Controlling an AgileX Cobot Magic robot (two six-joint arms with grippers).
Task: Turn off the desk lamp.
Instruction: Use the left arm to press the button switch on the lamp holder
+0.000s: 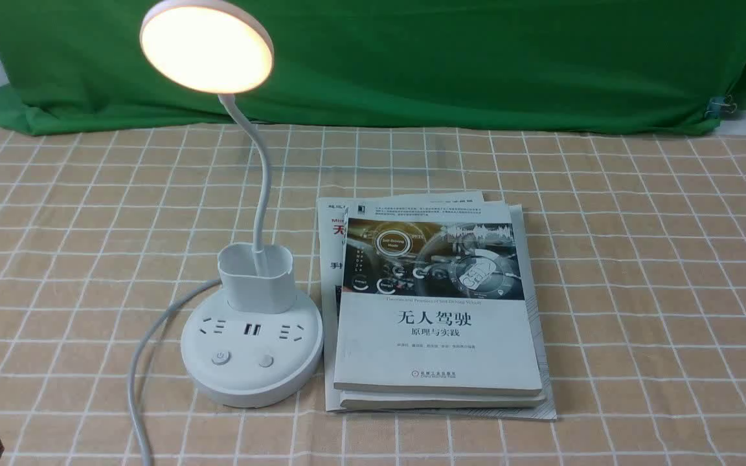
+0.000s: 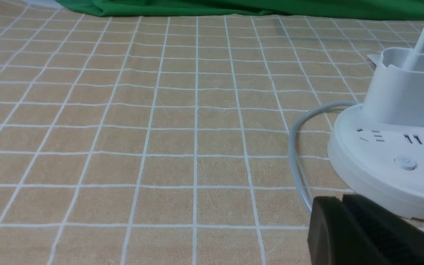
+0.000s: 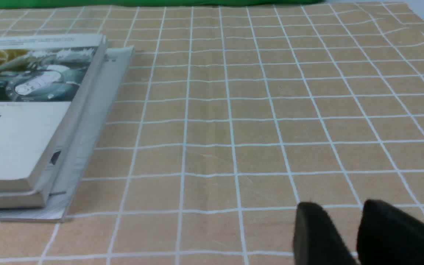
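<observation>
One white desk lamp [image 1: 256, 278], round head [image 1: 206, 46] aglow above socketed base [image 1: 251, 366]

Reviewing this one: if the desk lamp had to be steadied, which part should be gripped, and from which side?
On the desk lamp, probably the cup-shaped holder, from above, gripping across its near wall: it stands upright and open-topped on the base. The gooseneck is thin and curved, and books crowd the base's right.

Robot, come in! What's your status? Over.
Left gripper shut, empty. Right gripper slightly open, empty. Desk lamp lit. Books beside it; buttons uncovered.
</observation>
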